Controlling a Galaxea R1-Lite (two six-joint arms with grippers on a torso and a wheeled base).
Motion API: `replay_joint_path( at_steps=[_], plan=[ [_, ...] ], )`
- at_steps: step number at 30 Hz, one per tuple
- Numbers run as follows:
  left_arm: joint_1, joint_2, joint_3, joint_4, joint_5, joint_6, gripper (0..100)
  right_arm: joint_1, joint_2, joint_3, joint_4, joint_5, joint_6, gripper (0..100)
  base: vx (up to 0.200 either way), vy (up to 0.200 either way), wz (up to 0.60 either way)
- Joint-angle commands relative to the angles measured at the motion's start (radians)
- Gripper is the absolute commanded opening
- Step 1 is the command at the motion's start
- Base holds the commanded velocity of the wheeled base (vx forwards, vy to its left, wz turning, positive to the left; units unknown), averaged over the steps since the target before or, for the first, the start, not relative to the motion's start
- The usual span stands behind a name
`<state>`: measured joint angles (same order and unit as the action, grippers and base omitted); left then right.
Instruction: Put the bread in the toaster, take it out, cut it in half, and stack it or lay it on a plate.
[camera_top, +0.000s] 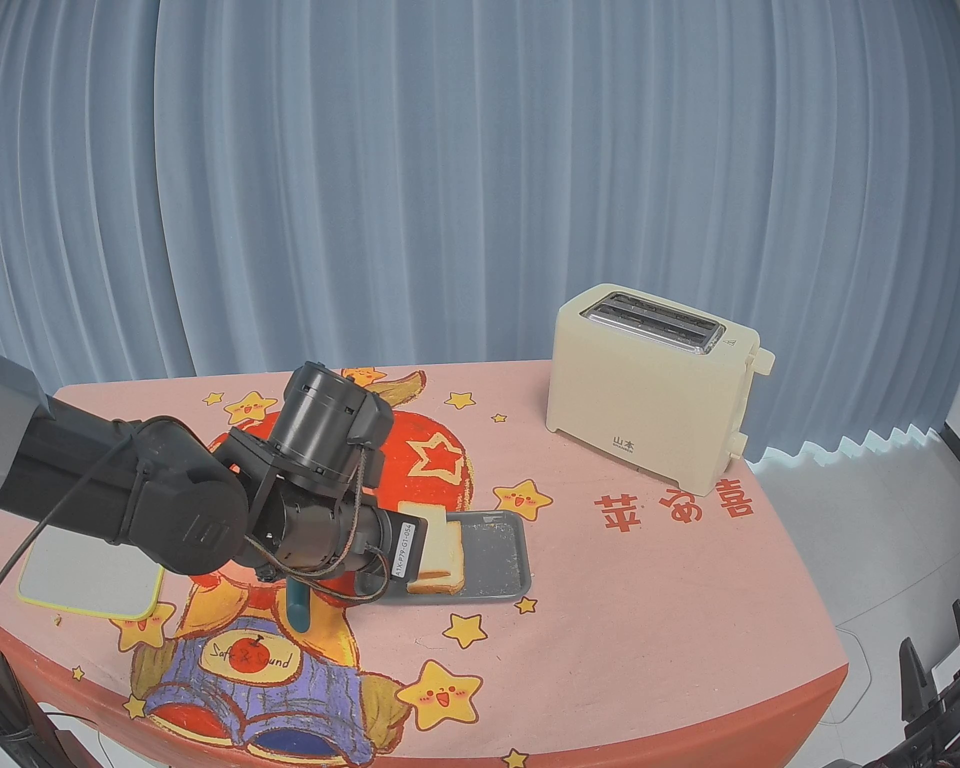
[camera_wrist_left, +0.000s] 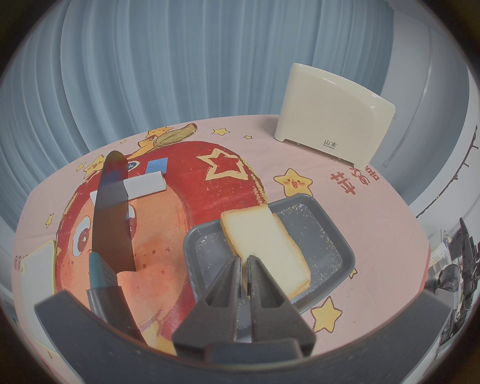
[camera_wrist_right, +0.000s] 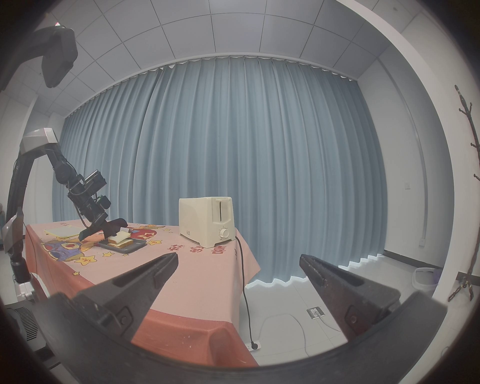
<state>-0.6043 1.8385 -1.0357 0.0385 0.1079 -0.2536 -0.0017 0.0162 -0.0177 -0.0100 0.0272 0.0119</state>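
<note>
Now your left gripper (camera_wrist_left: 245, 261) pinches near edge of bread slice (camera_wrist_left: 267, 242), lying in grey tray (camera_wrist_left: 327, 237) mid-table, toward front edge. Right gripper (camera_wrist_right: 239, 259) spread wide, off table. Bread likely light, soft, crumbly: hold crust edge, squeeze lightly.

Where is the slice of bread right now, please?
In the head view the bread rests in the grey tray near the middle of the table, left of the toaster, with the left gripper shut on its edge.
</note>
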Motion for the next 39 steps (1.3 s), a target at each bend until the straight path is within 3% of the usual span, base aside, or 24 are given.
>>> replay_joint_path(
  at_steps=[1, 8, 9, 26, 39],
  plan=[
    [0.000, -0.001, 0.002, 0.000, 0.000, 0.001, 0, 0.000, -0.016, 0.018, -0.001, 0.000, 0.000, 100, 0.000, 0.000, 0.00],
    [0.003, 0.010, 0.002, 0.000, 0.003, 0.002, 0, 0.000, -0.016, 0.018, -0.001, 0.000, 0.000, 100, 0.000, 0.000, 0.00],
    [0.003, 0.010, 0.003, 0.000, 0.003, 0.002, 100, 0.000, -0.016, 0.018, -0.001, 0.000, 0.000, 100, 0.000, 0.000, 0.00],
    [0.001, 0.008, 0.005, -0.005, 0.001, 0.001, 100, 0.000, -0.016, 0.018, -0.001, 0.000, 0.000, 100, 0.000, 0.000, 0.00],
    [-0.005, -0.001, 0.048, -0.109, -0.002, -0.001, 100, 0.000, -0.016, 0.018, 0.001, 0.000, 0.000, 100, 0.000, 0.000, 0.00]
  ],
)
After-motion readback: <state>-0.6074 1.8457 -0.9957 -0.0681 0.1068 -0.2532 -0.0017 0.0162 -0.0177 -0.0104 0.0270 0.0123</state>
